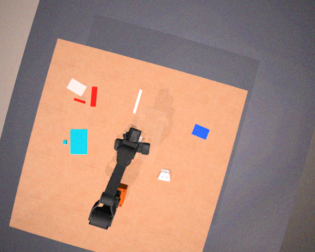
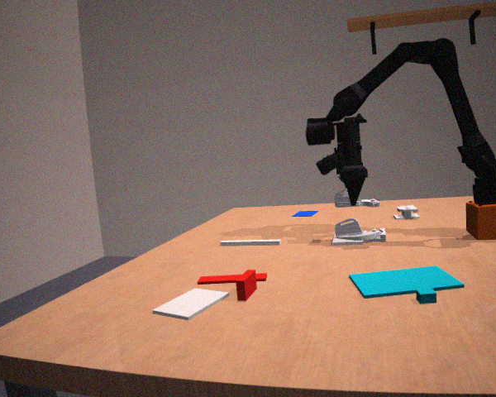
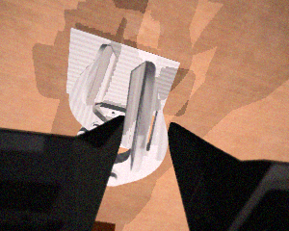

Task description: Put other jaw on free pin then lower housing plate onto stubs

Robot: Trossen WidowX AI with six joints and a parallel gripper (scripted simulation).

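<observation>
While the tool (image 1: 132, 140) (image 2: 354, 203) (image 3: 146, 124) grips 1 white jaw (image 2: 341, 199) (image 3: 142, 108) – the white base (image 1: 140, 138) (image 2: 346, 241) (image 3: 79, 50) lies below.

The top view looks down from high over the counter (image 1: 163, 206) (image 2: 240, 363) (image 3: 260, 43), far enough back to take in most of it and the floor around. The exterior view stands low beyond one edge, looking across toward the wall, and shares the arm and counter with it. The wrist view looks down past the tool (image 2: 354, 203) (image 3: 146, 120), very near the white parts (image 2: 357, 234) (image 3: 149, 106).

Flat plate (image 1: 79, 142) (image 2: 404, 280) (cyan, all over).
</observation>
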